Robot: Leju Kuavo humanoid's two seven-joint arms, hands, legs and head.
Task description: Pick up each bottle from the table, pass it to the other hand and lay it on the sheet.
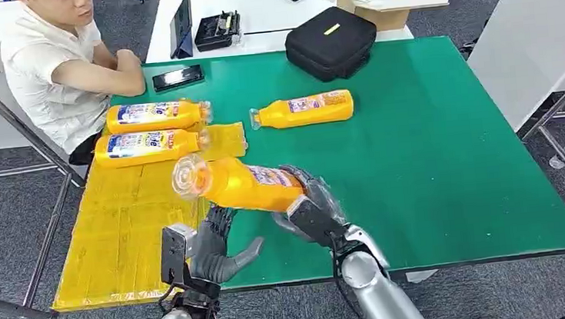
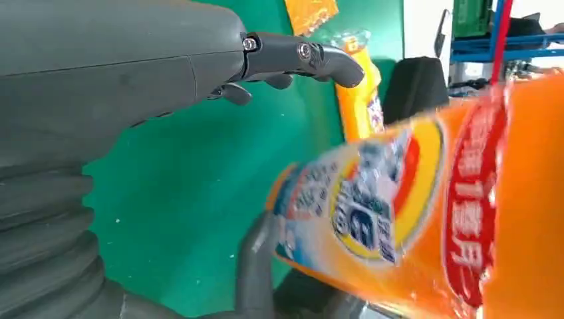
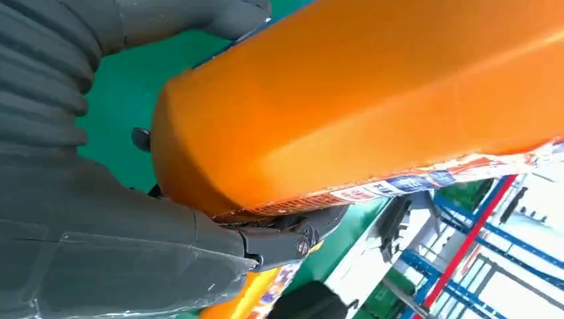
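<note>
I have my right hand (image 1: 308, 207) wrapped around the base end of the orange bottle (image 1: 239, 183), holding it sideways above the green table (image 1: 433, 154) so its cap end reaches over my left hand's spread, empty fingers (image 1: 217, 246) waiting below.

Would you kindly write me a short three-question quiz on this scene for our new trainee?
1. True or false: the right hand holds an orange bottle above the table.
2. How many bottles lie on the yellow sheet?
3. The left hand is: A) holding a bottle B) open, below the held bottle C) resting on the sheet.

Key: 1 true; 2 two; 3 B.
</note>
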